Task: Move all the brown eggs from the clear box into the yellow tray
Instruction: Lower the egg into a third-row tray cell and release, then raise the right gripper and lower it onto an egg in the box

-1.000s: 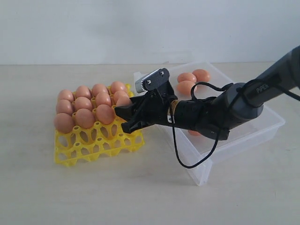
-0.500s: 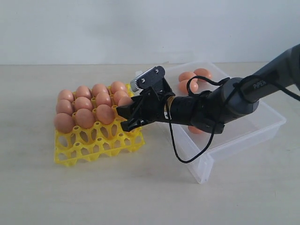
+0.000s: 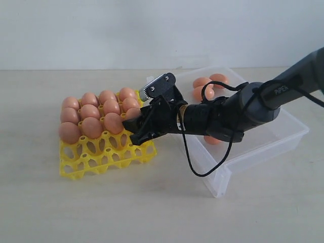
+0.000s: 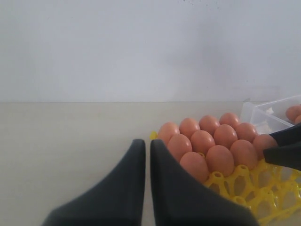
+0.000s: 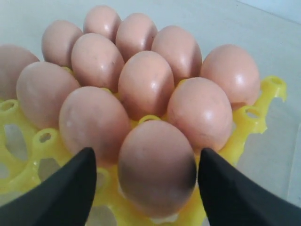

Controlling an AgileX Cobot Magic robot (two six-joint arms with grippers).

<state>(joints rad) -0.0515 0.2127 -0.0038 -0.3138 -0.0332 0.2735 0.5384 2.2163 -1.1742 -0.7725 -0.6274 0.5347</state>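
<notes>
The yellow tray stands left of the clear box and holds several brown eggs in its back rows. My right gripper reaches across from the box to the tray's right side. In the right wrist view this gripper is open, and an egg sits in a tray cell between its fingers with a gap on each side. A few more eggs lie in the box, one partly hidden under the arm. My left gripper is shut and empty, held well above the table.
The right arm's loose black cable hangs over the box's near corner. The tray's front rows of cells have no eggs in them. Pale tabletop surrounds the tray and box, and a white wall stands behind.
The right arm has stayed almost still at the tray's right side. The egg now sits between the open fingers in its cell.
</notes>
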